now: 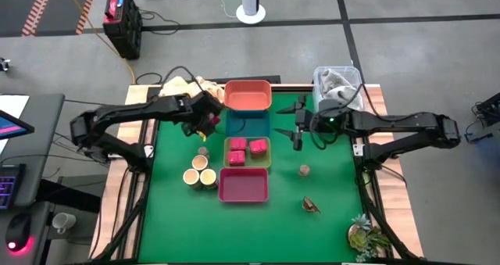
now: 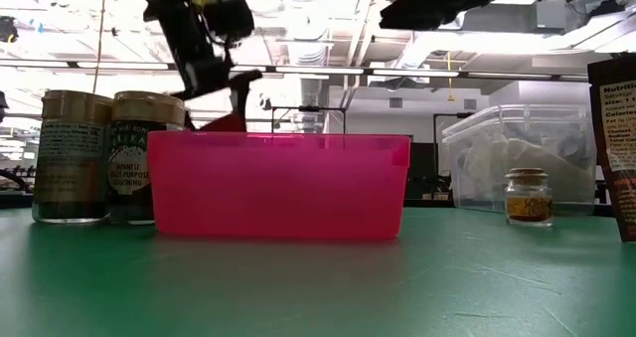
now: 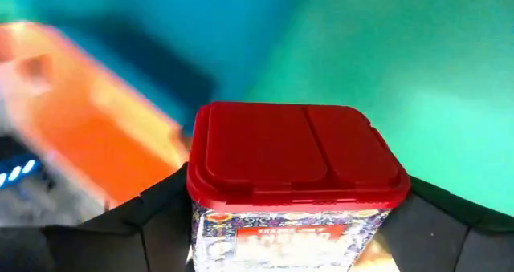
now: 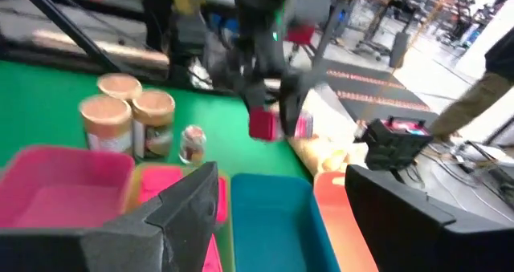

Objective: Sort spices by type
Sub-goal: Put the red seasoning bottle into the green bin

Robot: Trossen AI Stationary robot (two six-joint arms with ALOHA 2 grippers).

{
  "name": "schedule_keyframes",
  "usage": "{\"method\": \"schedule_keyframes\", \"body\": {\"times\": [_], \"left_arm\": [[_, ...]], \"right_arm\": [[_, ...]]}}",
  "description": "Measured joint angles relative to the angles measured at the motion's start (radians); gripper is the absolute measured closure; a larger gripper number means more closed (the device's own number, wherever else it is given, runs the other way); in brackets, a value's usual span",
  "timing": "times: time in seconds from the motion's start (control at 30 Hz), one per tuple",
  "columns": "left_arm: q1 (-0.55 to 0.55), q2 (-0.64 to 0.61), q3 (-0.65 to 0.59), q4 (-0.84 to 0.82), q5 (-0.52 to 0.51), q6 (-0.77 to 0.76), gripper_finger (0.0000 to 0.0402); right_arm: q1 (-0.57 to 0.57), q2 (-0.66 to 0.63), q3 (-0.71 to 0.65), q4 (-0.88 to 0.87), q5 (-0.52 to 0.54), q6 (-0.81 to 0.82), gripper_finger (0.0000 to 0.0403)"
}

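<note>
Four trays sit in a row down the middle of the green bench (image 1: 172, 218): orange tray (image 1: 248, 95), teal tray (image 1: 248, 124), yellow-green tray (image 1: 248, 152) and pink tray (image 1: 244, 185). Three magenta tins (image 1: 248, 151) lie in the yellow-green tray. A fourth tin (image 3: 293, 188), with a flat red hinged lid and a busy printed label, is clenched between the fingers of the left gripper (image 1: 209, 123), raised above the bench just beside the teal tray. Three tan-topped round jars (image 1: 200, 173) stand together next to the pink tray; in the low view their labels are dark green. One tiny jar (image 1: 203, 151) stands near them, another (image 1: 304, 170) on the other side of the trays, and a dark brown piece (image 1: 311, 205) lies beyond it. The right gripper (image 1: 298, 127) hangs beside the teal tray, fingers spread and empty.
</note>
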Motion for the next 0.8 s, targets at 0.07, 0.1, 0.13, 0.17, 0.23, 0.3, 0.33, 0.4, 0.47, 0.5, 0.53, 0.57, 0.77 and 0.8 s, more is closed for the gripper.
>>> {"method": "schedule_keyframes", "body": {"times": [0.07,0.1,0.13,0.17,0.23,0.3,0.33,0.4,0.47,0.5,0.53,0.57,0.77,0.8], "left_arm": [[0.0,-0.036,0.0,0.056,0.04,-0.112,0.0086],[0.001,-0.052,0.0,0.087,0.055,-0.173,0.0086],[0.001,-0.067,0.0,0.12,0.072,-0.239,0.0086],[0.0,-0.079,0.0,0.157,0.082,-0.305,0.0086],[-0.006,-0.098,0.0,0.223,0.095,-0.434,0.0086],[-0.014,-0.109,0.0,0.273,0.095,-0.552,0.0086],[-0.019,-0.111,0.0,0.292,0.096,-0.602,0.0086],[-0.032,-0.112,0.0,0.323,0.096,-0.702,0.0086],[-0.046,-0.112,0.0,0.346,0.098,-0.796,0.0086],[-0.051,-0.112,0.0,0.35,0.101,-0.842,0.0086],[-0.055,-0.112,0.0,0.355,0.107,-0.884,0.0086],[-0.057,-0.112,0.0,0.362,0.122,-0.93,0.0086],[-0.05,-0.111,0.0,0.363,0.292,-1.15,0.0086],[-0.049,-0.111,0.0,0.362,0.332,-1.183,0.0086]], "right_arm": [[0.004,0.034,0.0,0.033,0.035,-0.01,0.0104],[0.007,0.055,0.0,0.057,0.053,-0.01,0.0104],[0.009,0.077,0.0,0.085,0.072,-0.01,0.0104],[0.009,0.098,0.0,0.114,0.089,-0.009,0.0104],[0.015,0.14,0.0,0.181,0.122,0.004,0.0104],[0.02,0.175,0.006,0.25,0.172,0.039,0.0104],[0.026,0.192,0.017,0.268,0.201,0.06,0.0104],[0.04,0.227,0.047,0.29,0.242,0.081,0.0104],[0.06,0.259,0.072,0.275,0.249,0.058,0.0104],[0.072,0.279,0.088,0.271,0.249,0.03,0.0104],[0.083,0.296,0.103,0.261,0.249,-0.005,0.0104],[0.095,0.312,0.119,0.236,0.249,-0.042,0.0104],[0.166,0.412,0.305,-0.032,0.251,-0.271,0.0104],[0.178,0.43,0.336,-0.079,0.252,-0.313,0.0104]]}}
